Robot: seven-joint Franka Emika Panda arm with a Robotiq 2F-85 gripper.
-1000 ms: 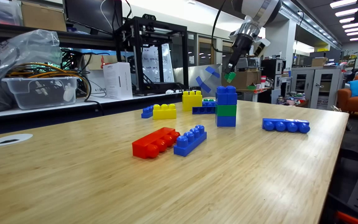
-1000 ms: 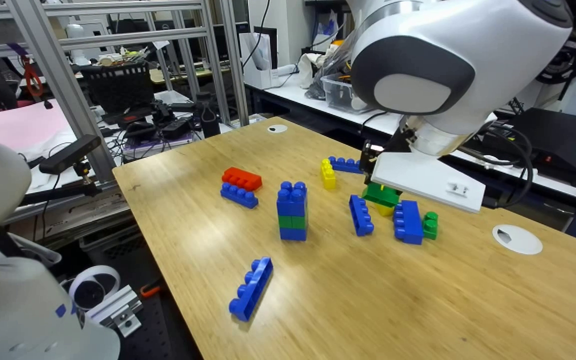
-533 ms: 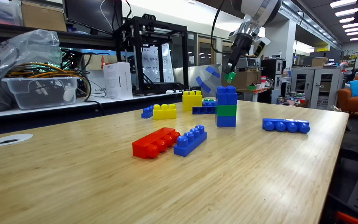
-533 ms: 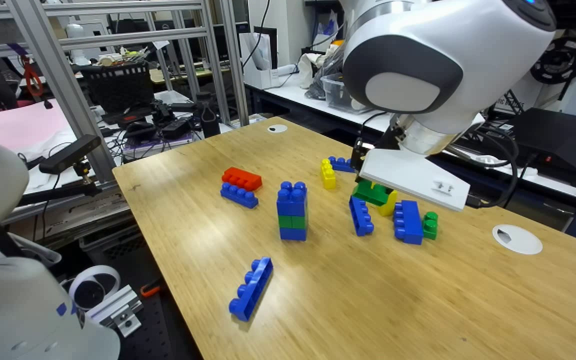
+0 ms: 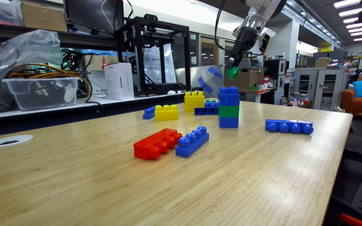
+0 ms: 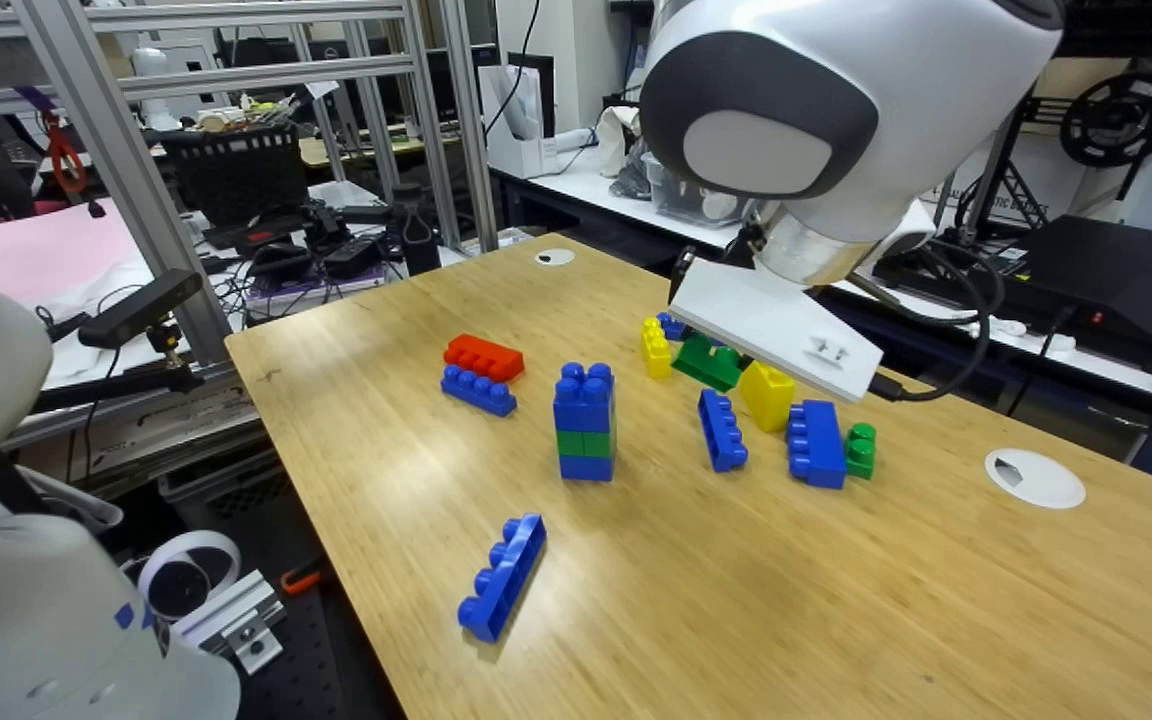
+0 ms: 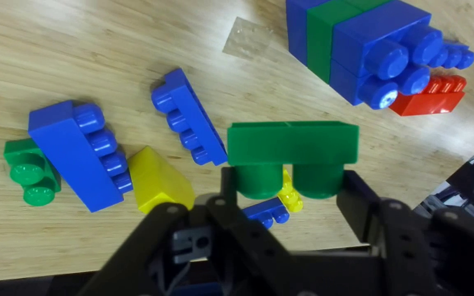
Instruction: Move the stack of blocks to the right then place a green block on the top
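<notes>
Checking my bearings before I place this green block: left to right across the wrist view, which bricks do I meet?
Small green brick, thick blue brick, slim blue brick, held green block, stack of blocks, red brick. Some overlapping ones left out.

The desk (image 6: 736, 600) I'm working over is pale wood, and on it I see the stack of blocks (image 6: 584, 425) standing upright, blue, green and blue. Well apart lies a long blue block (image 6: 503, 580) on its side. I make out a red block (image 6: 483, 357) with a low blue block (image 6: 477, 391) just beside it. Between the stack and a big yellow block (image 6: 768, 397) sits a slim blue block (image 6: 723, 430); a thick blue block (image 6: 816, 445) lies next to a little green block (image 6: 860, 450). A small yellow block (image 6: 656, 350) has another blue block (image 6: 671, 326) just beside it. Near the stack my wrist view catches a clear patch (image 7: 248, 39); white discs (image 6: 1041, 475) lie toward the edges.
</notes>
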